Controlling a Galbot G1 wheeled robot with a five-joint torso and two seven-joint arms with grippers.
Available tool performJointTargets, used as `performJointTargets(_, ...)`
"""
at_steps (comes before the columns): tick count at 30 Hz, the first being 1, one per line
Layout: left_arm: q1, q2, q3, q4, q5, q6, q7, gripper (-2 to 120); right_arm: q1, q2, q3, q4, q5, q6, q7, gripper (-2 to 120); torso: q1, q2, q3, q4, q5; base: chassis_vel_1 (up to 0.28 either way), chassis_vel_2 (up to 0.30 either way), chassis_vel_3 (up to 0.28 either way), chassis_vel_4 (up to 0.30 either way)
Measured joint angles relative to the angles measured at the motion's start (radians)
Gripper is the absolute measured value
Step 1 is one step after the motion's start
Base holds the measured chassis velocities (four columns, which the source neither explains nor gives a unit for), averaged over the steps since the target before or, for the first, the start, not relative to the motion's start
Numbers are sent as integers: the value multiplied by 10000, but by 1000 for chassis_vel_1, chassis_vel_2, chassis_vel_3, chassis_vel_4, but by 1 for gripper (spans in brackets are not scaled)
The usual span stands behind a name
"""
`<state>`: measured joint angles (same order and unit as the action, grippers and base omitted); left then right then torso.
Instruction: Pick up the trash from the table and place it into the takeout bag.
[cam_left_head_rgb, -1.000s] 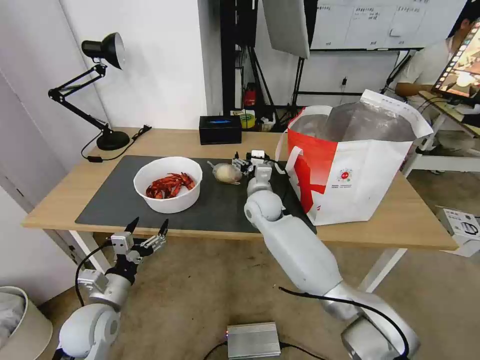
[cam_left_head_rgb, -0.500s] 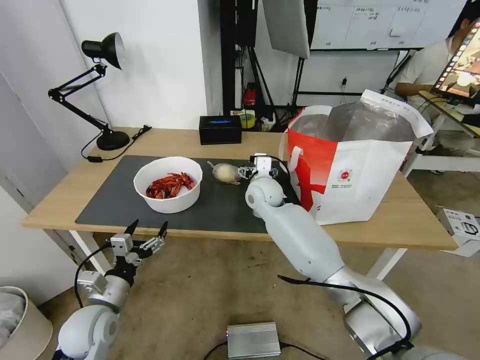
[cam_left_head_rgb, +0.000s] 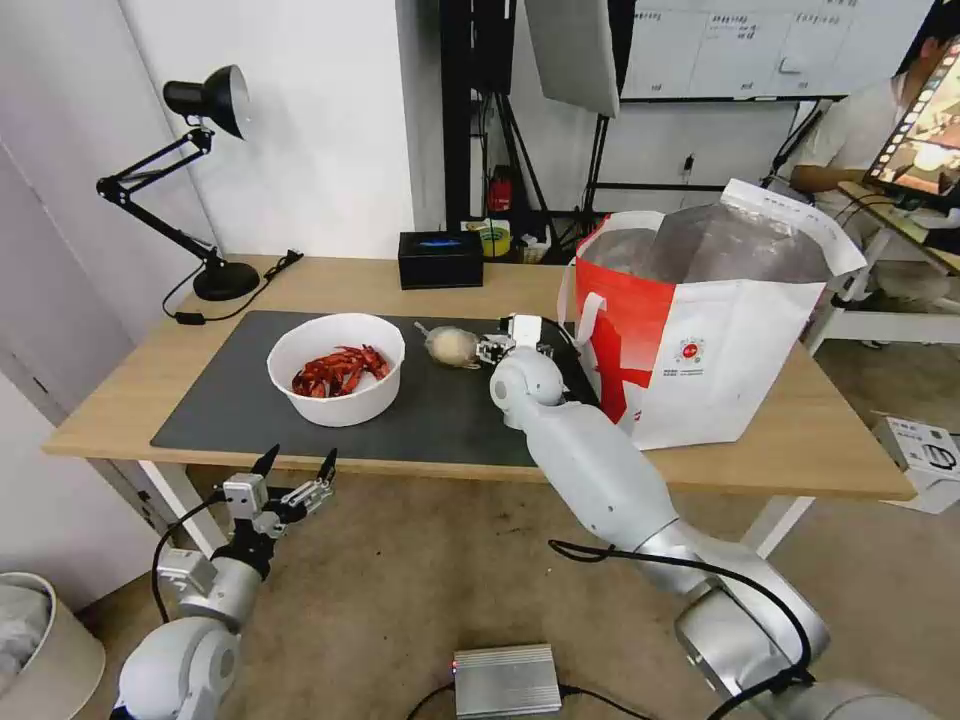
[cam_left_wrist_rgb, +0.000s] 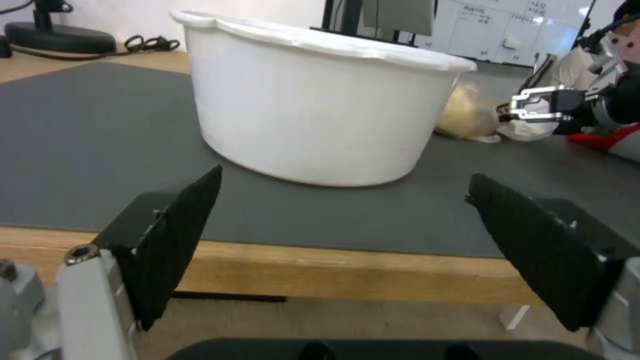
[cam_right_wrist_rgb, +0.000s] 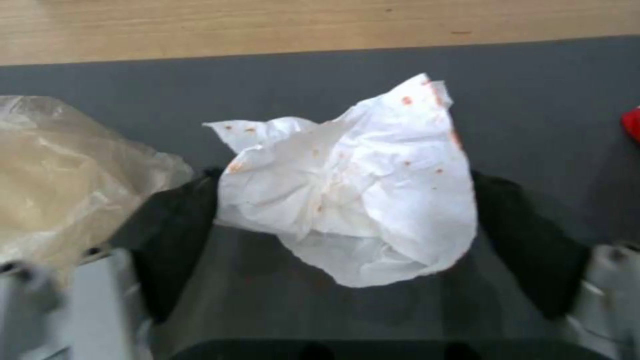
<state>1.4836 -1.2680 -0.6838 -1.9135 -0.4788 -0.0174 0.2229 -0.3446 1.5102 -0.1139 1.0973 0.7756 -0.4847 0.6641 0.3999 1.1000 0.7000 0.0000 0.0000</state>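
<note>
No legible text — logo, whiteboard unreadable

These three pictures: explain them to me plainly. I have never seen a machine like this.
It is a two-armed robot at a wooden table. One picture looks down from its head; the other two come from cameras on its wrists. On the dark mat stand a white bowl of red shells and a small bag with a beige lump. A big red-and-white takeout bag stands to the right. The right gripper is open around a crumpled tissue, not yet squeezing it. The left gripper waits open just in front of the table's near edge.
</note>
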Motion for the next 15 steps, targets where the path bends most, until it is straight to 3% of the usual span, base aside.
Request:
performJointTargets(6,-9,-3,-4,-16,1,0,4,100,-45,45,93,-56,-4,0,22,60,0,0,0,0,0,0,0,0,0)
performJointTargets(13,3,-15,-4,-34,5,0,10,100,-61,30,113,-58,-3,13,34,41,-1,0,0,-1,0,0,0,0,0)
performJointTargets(15,20,-28,-3,-51,7,-1,12,100,-74,27,115,-58,-5,45,39,30,0,0,0,0,0,0,0,0,0)
